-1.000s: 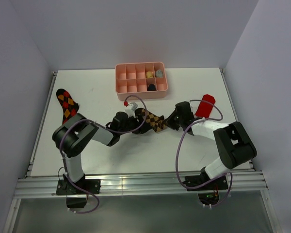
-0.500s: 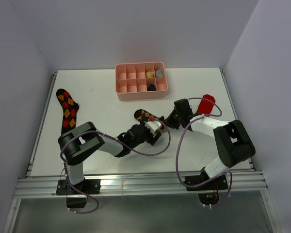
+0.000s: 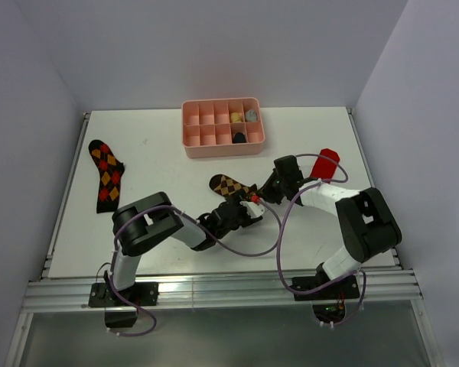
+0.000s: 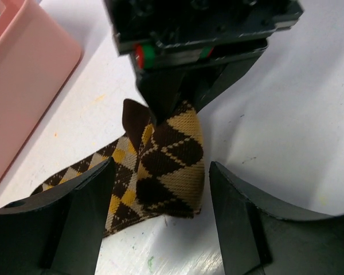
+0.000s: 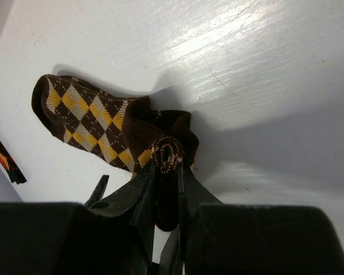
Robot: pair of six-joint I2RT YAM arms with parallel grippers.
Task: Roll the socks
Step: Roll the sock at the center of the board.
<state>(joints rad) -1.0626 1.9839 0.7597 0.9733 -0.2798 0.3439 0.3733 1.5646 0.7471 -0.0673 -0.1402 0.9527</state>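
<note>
1. Where the right gripper [image 5: 167,172] reaches down to the table [image 3: 168,153], its two fingers are pressed together on the dark cuff of the tan argyle sock [image 3: 231,186], pinching a bunched fold of fabric.
2. That sock lies near the middle of the table, with its toe pointing left and slightly far. Its cuff end is doubled over on itself at the right gripper.
3. The left gripper [image 4: 160,172] sits on the near side of the sock with its fingers [image 4: 80,217] spread wide. The folded part of the sock lies in the gap between them, and nothing is clamped. Whether the left-hand finger brushes the fabric cannot be told.
4. The red-orange argyle sock [image 3: 105,174] lies flat along the left side of the table, well apart from both grippers.
5. The red sock [image 3: 325,162] lies on the right side, just beyond the right arm, and a cable loop crosses part of it.
6. The pink tray [image 3: 214,149] stands at the far middle of the table, with a few small items in its right-hand compartments.
</note>
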